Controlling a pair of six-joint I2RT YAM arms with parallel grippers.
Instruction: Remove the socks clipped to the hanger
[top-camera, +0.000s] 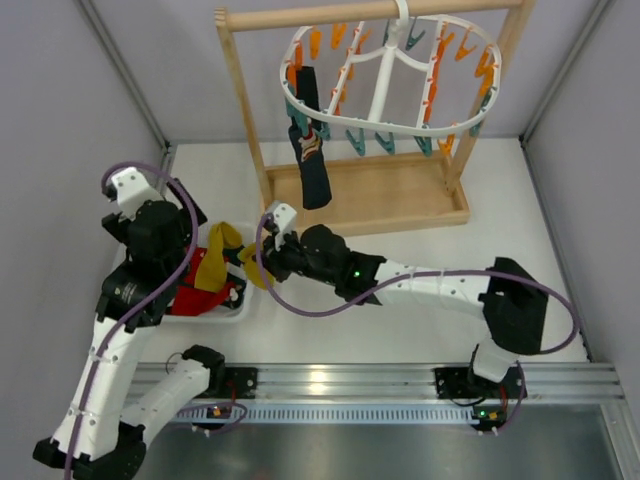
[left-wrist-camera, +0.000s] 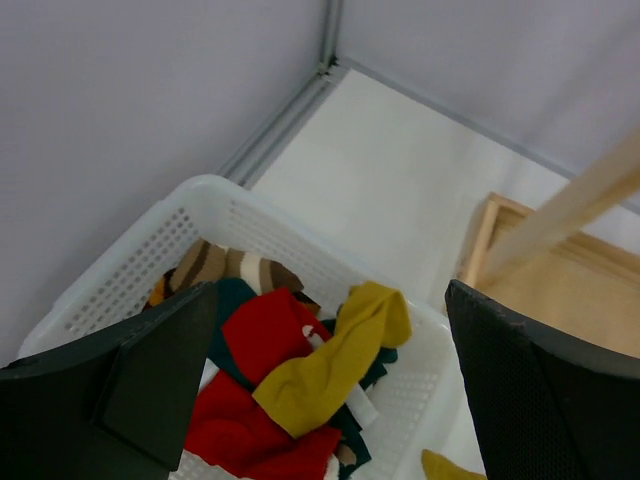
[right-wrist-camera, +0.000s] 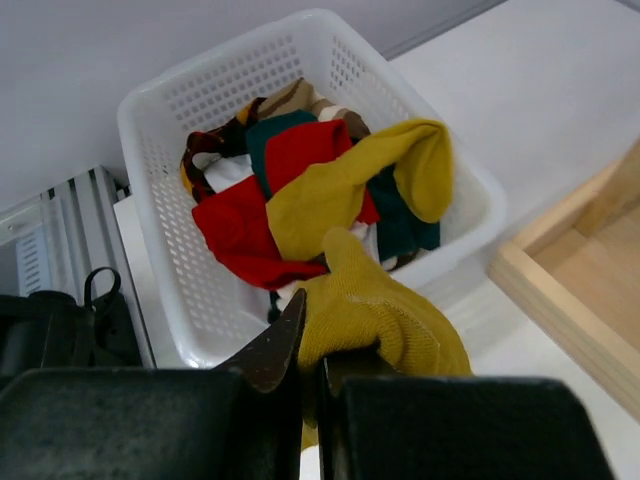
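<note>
Right gripper (right-wrist-camera: 308, 362) pinches a mustard sock (right-wrist-camera: 375, 315) between tightly pressed fingers, just at the near wall of the white basket (right-wrist-camera: 160, 110). Inside the basket lie a red sock (right-wrist-camera: 240, 225) and a second mustard sock (right-wrist-camera: 340, 185) draped across it, with teal and striped fabric underneath. Left gripper (left-wrist-camera: 330, 300) hangs above the basket, fingers spread wide. Farther back, the hanger (top-camera: 381, 90) hooks onto the wooden rack (top-camera: 245, 100), orange and teal clips (top-camera: 435, 85) dangling. One dark sock (top-camera: 312, 165) with a patterned band is clipped at the hanger's left side and droops over the rack's base.
</note>
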